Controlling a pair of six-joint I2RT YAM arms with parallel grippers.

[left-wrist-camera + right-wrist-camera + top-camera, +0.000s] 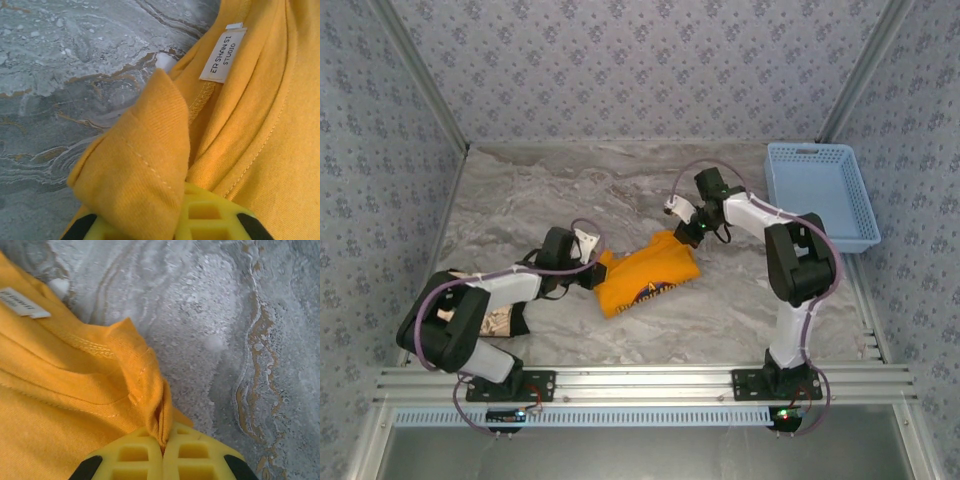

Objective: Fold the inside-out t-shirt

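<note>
The left hand (175, 222) sits at the far-left corner of the orange-yellow t-shirt (645, 275), with cloth draped over its fingers (210, 220), so its grip cannot be told. The shirt lies bunched on the desk (720, 310). At its far edge the right hand (163, 452) pinches a fold tight.

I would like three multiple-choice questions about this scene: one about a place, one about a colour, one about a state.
1. Where on the table does the blue basket stand? A near left; B far right; C centre.
2. What colour is the t-shirt? A orange-yellow; B green; C white.
3. How is the right gripper? A wide open; B holding the basket; C shut on the t-shirt.
Key: 1 B, it sits at the back on the right; 2 A, the cloth is orange-yellow in each view; 3 C, fabric is pinched between its closed jaws.
</note>
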